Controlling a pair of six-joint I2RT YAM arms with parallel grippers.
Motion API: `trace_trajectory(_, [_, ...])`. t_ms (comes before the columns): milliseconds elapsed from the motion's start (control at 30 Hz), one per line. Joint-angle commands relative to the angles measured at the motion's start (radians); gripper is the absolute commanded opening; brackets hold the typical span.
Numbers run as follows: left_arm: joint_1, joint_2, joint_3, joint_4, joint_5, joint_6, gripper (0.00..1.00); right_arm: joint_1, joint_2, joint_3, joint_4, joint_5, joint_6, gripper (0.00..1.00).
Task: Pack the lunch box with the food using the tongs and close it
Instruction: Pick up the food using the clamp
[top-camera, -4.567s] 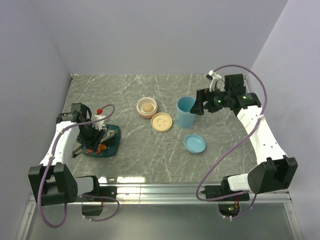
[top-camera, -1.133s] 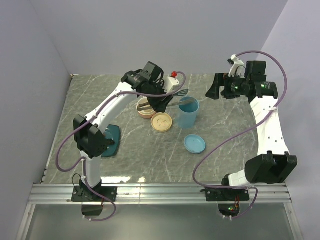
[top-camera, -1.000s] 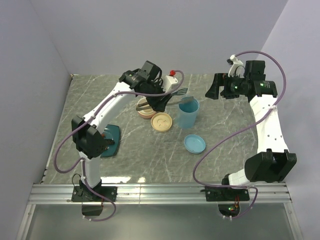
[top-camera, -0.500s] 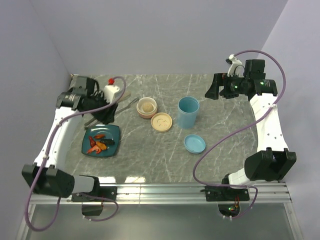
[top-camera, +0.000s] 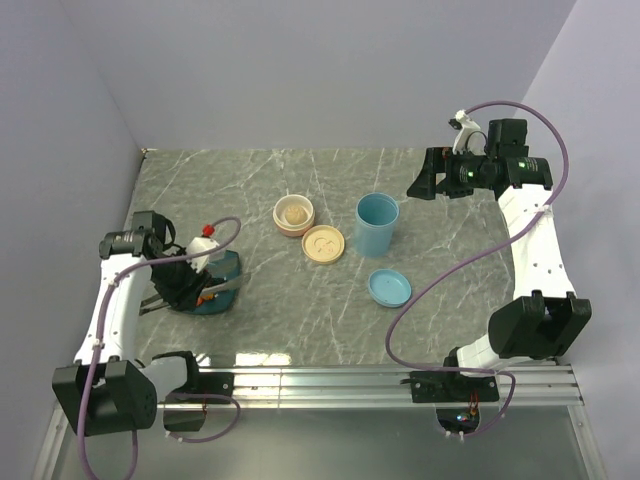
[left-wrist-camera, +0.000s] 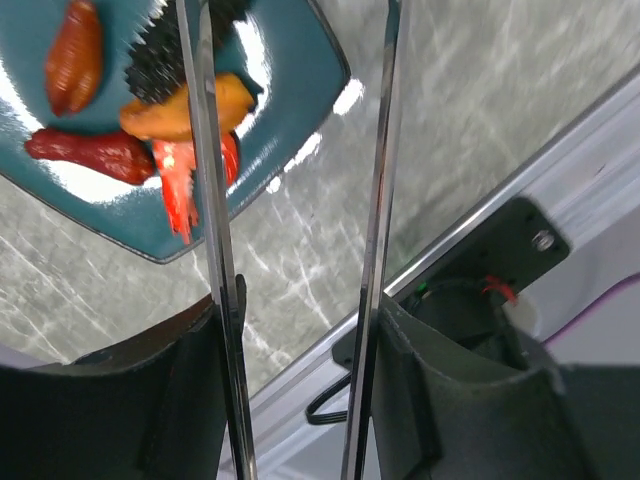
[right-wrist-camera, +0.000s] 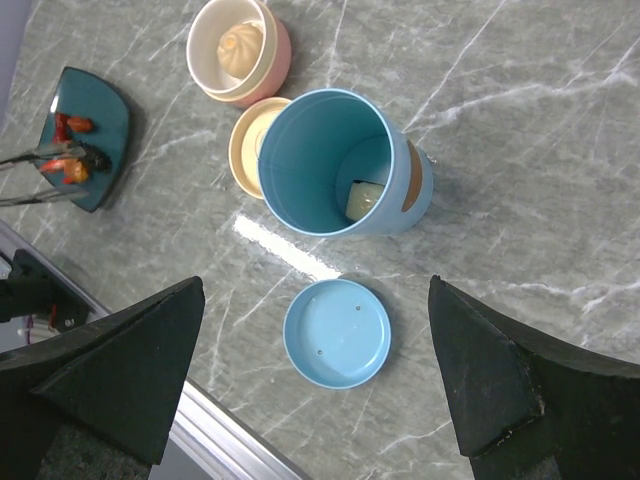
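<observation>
My left gripper (top-camera: 185, 285) (left-wrist-camera: 300, 325) is part open on the tongs (left-wrist-camera: 205, 150), low over the dark teal plate (top-camera: 228, 272) at the front left. The tongs' two arms stand apart; one crosses the black roll slice (left-wrist-camera: 160, 65) and an orange piece (left-wrist-camera: 190, 112), the other runs past the plate's edge. Red shrimp-like pieces (left-wrist-camera: 95, 150) lie beside them. The tall blue lunch box (top-camera: 375, 223) (right-wrist-camera: 345, 165) stands uncovered with a pale piece (right-wrist-camera: 362, 198) inside. Its blue lid (top-camera: 389, 288) lies in front. My right gripper (top-camera: 418, 183) (right-wrist-camera: 316, 282) hangs open above them, holding nothing.
A pink bowl (top-camera: 294, 214) holding a beige ball (right-wrist-camera: 240, 45) stands left of the lunch box. A cream round lid (top-camera: 324, 243) lies between them. A metal rail (top-camera: 320, 385) runs along the near table edge. Walls close the left, back and right sides.
A second ago my left arm held the tongs over the blue lunch box. It has swung back left and down to the plate. The right arm has barely moved.
</observation>
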Motion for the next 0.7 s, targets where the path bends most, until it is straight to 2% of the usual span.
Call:
trace_trajectory(0, [0.009, -0.038, -0.036, -0.022, -0.045, 0.115, 0.54, -0.002, 0.001, 0.045, -0.004, -0.022, -0.009, 1.00])
trace_trajectory(433, [0.080, 0.060, 0.013, 0.014, -0.191, 0.296, 0.54, -0.002, -0.002, 0.029, -0.009, -0.014, -0.018, 1.00])
trace_trajectory(667, [0.097, 0.112, 0.033, 0.055, -0.223, 0.328, 0.54, -0.002, 0.010, 0.034, -0.008, -0.021, -0.014, 1.00])
